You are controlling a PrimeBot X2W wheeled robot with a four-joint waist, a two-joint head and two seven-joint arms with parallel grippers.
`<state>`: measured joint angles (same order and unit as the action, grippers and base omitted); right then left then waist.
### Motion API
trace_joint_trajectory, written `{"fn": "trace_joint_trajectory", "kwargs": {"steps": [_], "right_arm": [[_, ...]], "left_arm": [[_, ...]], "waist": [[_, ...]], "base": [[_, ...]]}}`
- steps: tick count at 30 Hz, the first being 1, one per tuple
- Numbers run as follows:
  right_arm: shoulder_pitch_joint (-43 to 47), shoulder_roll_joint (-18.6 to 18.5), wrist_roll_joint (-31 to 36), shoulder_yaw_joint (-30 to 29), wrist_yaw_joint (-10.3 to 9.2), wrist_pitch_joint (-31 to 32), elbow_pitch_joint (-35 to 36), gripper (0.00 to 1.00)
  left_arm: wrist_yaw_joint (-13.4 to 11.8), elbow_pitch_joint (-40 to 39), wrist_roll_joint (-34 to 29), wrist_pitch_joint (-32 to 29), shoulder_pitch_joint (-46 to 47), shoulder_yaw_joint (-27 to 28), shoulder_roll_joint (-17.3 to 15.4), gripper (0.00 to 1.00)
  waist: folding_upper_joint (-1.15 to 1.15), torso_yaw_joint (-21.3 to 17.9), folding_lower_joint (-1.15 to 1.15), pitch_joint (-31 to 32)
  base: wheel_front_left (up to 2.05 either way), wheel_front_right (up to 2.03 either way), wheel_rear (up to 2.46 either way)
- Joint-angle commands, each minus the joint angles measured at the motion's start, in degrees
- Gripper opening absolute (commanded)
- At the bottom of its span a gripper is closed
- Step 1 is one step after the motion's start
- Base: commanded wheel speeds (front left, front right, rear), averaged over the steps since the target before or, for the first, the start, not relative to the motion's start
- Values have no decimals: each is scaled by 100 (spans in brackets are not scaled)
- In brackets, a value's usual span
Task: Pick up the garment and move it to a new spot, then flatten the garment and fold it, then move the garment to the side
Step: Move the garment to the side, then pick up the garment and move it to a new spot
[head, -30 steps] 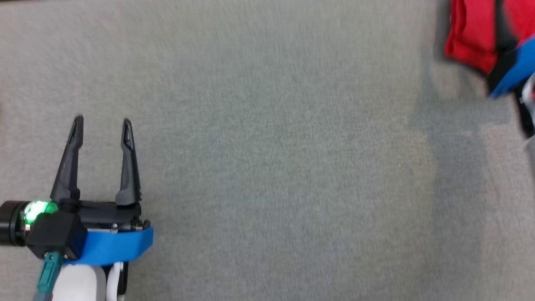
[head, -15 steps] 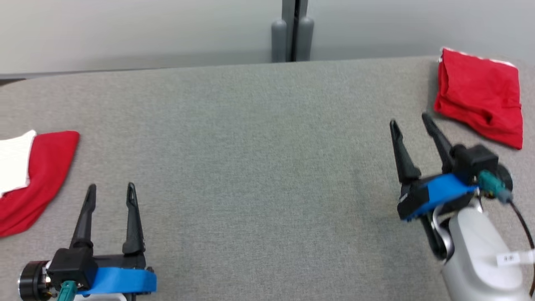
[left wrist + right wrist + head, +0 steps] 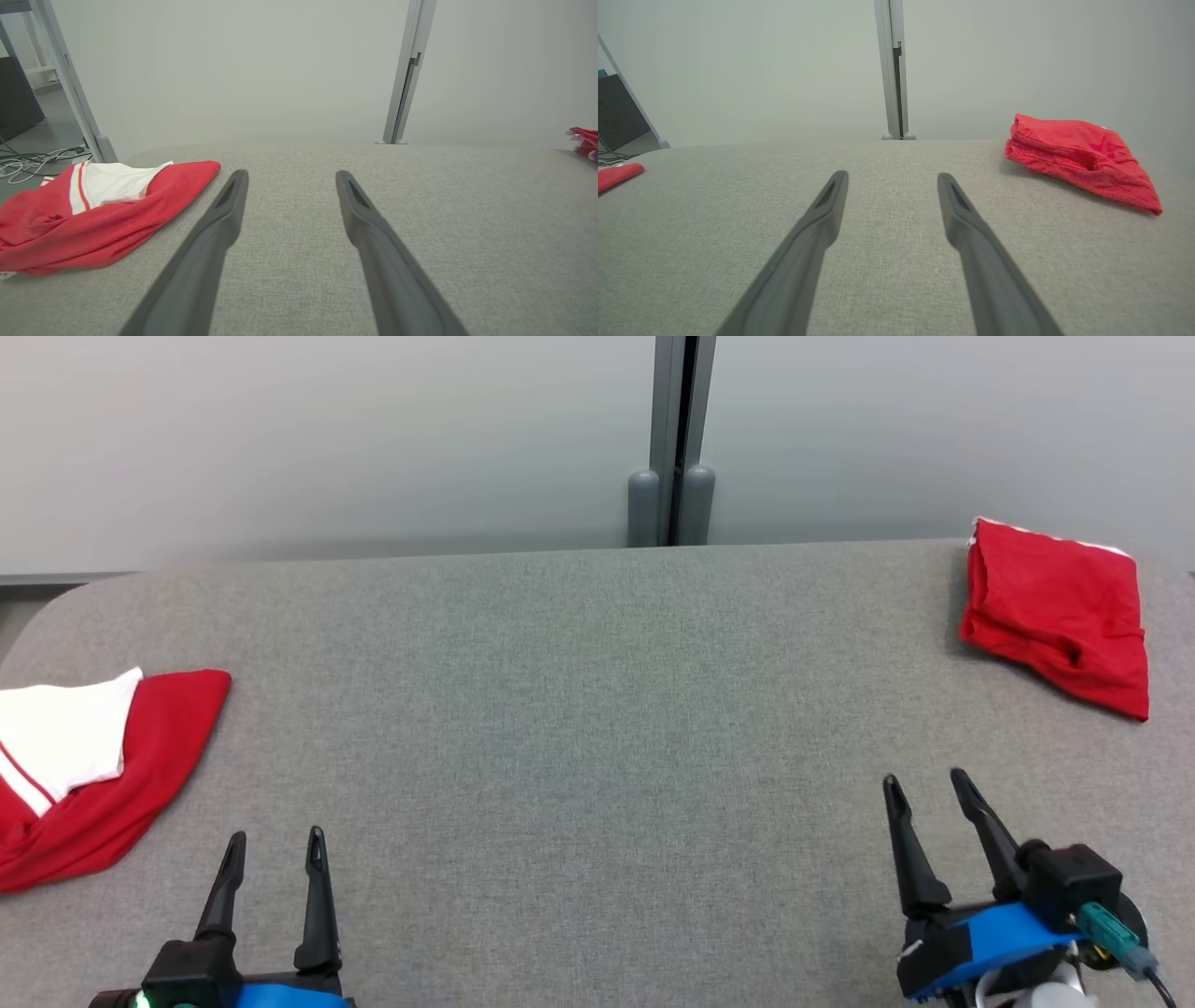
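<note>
Left tool point(image 3: 275, 837), right tool point(image 3: 925, 780) are gaping empty over grey woven worktop point(image 3: 597, 709). Folded red cloth garment point(image 3: 1055, 611) is lying right; crumpled red-and-white garment point(image 3: 93, 775), possibly mesh, left.

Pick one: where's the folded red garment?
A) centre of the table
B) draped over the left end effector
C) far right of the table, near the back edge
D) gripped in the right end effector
C: the folded red garment lies on the far right of the table by its back edge, apart from the open right end effector.
</note>
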<state>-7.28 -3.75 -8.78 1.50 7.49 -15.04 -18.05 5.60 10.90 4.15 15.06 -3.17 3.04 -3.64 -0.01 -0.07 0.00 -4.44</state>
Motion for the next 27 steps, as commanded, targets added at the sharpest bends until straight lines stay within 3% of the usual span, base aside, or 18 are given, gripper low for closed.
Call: {"fn": "trace_joint_trajectory", "kwargs": {"steps": [1, 27], "right_arm": [[242, 40, 68, -115, 1, -20, 116, 100], [665, 83, -101, -218, 1, -20, 216, 100]], "left_arm": [[17, 58, 0, 16, -81, 29, 7, 100], [88, 261, -99, 16, 0, 179, 63, 100]], "waist": [[1, -13, 0, 107], [1, 190, 0, 265]], "base": [[0, 0, 0], [0, 0, 0]]}}
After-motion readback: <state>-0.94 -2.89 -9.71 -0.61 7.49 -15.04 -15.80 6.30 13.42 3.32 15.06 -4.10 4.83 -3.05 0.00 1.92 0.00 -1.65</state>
